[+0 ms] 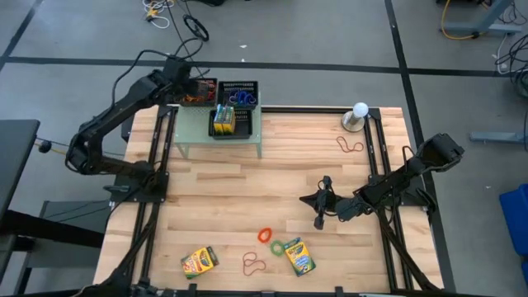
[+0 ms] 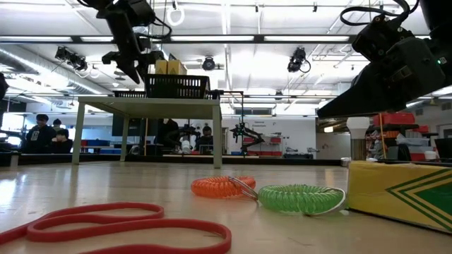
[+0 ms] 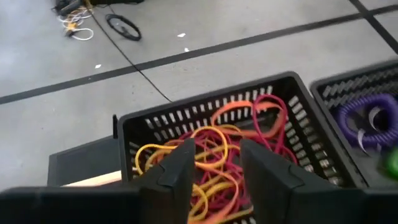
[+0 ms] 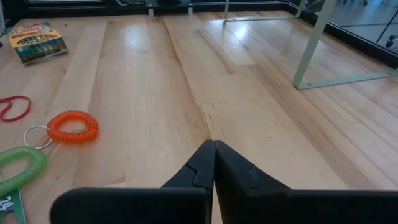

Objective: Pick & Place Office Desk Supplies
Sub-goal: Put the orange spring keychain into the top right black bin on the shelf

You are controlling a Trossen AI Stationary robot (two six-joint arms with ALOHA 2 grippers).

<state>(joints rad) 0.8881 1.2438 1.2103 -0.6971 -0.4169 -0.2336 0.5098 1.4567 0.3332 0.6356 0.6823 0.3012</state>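
Observation:
My left gripper [image 3: 216, 149] is open and hovers over a black mesh tray [image 3: 292, 118] full of red, orange and yellow rubber bands [image 3: 217, 140], at the table's far left [image 1: 191, 87]. A second black tray [image 1: 241, 92] beside it holds a purple coil [image 3: 364, 118]. A crayon box [image 1: 223, 120] stands in a tray on the pale green shelf [image 1: 198, 128]. My right gripper [image 4: 213, 149] is shut and touches nothing, above the bare wood right of centre [image 1: 307, 200]. Orange [image 4: 73, 126] and green [image 4: 18, 165] coils lie ahead of it on the table.
On the near part of the table lie two crayon boxes [image 1: 199, 261] [image 1: 299, 256] and a red rubber band [image 1: 253, 264]. Another band [image 1: 349, 146] lies near the white ball on its stand [image 1: 360, 111]. Bare wood stretches across the table's middle. People stand in the room beyond.

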